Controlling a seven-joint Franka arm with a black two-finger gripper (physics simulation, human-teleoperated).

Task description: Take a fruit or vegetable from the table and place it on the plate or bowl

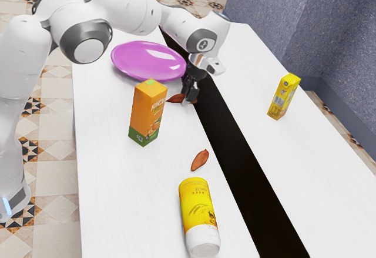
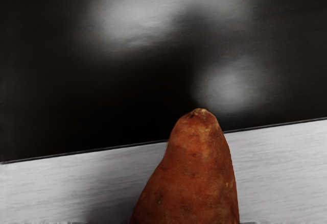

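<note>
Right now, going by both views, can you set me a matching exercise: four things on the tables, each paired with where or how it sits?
Things:
1. orange juice carton
2. yellow bottle
3. yellow carton
4. purple plate

States:
a. lying on its side
b. alone on the other table
c. upright, on the same table as the plate
d. flat, close by the gripper

Pairs: 1-c, 2-a, 3-b, 4-d
</note>
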